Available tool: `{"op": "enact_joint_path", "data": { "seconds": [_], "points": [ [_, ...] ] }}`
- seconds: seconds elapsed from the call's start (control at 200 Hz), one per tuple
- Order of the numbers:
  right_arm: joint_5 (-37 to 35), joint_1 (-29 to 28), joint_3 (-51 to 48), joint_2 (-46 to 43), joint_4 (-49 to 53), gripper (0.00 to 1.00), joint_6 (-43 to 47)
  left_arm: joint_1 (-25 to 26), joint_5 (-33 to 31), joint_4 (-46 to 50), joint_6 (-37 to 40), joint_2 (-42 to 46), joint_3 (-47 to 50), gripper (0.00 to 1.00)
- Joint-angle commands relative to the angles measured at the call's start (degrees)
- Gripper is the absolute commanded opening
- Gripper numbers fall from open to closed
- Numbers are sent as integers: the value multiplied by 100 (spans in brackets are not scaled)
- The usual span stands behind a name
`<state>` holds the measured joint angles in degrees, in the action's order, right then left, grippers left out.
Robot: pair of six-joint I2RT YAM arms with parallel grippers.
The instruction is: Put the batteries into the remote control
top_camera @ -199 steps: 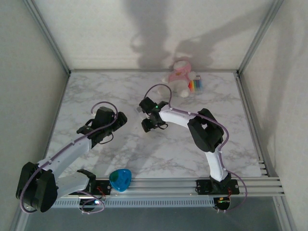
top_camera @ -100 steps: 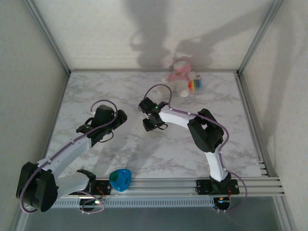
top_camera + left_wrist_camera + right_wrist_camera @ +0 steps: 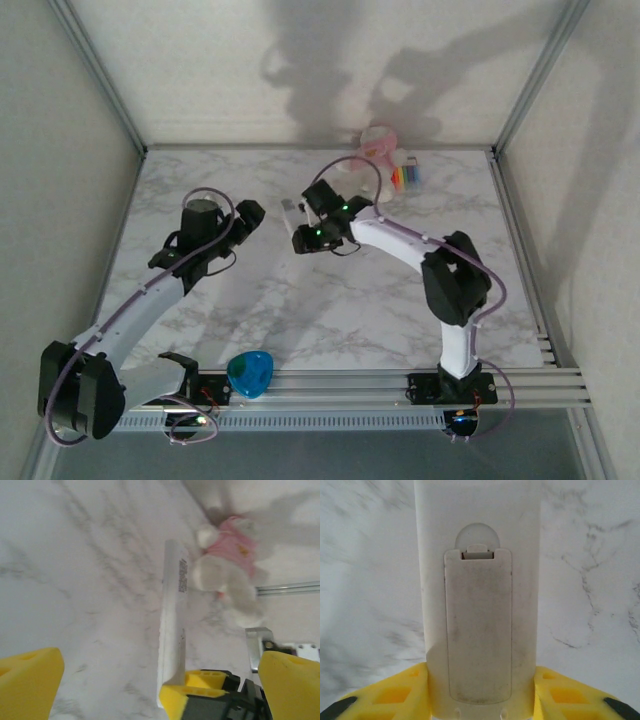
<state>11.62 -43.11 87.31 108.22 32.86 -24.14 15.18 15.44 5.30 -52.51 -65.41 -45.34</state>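
Right gripper (image 3: 480, 695): jaws half-closed, clamping remote control (image 3: 477, 605) by its sides, battery cover (image 3: 478, 625) shut | left gripper (image 3: 248, 215): jaws wide, empty, near it | over table (image 3: 300, 320), toward far edge

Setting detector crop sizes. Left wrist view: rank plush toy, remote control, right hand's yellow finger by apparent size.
1. plush toy and remote control: similar apparent area, remote nearer camera, so unranked.
2. right hand's yellow finger: smallest, cut by frame edge.

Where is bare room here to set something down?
Free: the near table between the left arm and right arm, and the far-left corner. Crowded: the middle, where the right gripper holds the remote control near the left gripper.
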Motion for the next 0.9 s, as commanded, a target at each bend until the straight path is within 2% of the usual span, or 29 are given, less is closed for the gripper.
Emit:
{"op": "enact_joint_path", "data": {
  "seconds": [0.0,0.22,0.426,0.611,0.776,0.896],
  "points": [
    [927,327,99,-551,-414,36,-618,-250,909,-992,-468,-49,-196,99],
    [2152,708,-1,-1158,-1223,36,-1444,-392,1690,-2464,-1055,-325,-442,100],
    [3043,1027,-92,-1520,-2323,37,-2486,-382,2334,-4425,-2031,-757,-557,99],
    [3534,1228,-203,-1681,-3384,36,-3432,-307,2571,-4983,-2323,-1105,-951,97],
    [3781,1260,-46,-1677,-3644,36,-3732,-42,2810,-5692,-2792,-1516,-1300,93],
    [3880,1253,-74,-1691,-3948,36,-3978,183,2887,-5463,-2653,-1740,-1678,91]
  ]
}}
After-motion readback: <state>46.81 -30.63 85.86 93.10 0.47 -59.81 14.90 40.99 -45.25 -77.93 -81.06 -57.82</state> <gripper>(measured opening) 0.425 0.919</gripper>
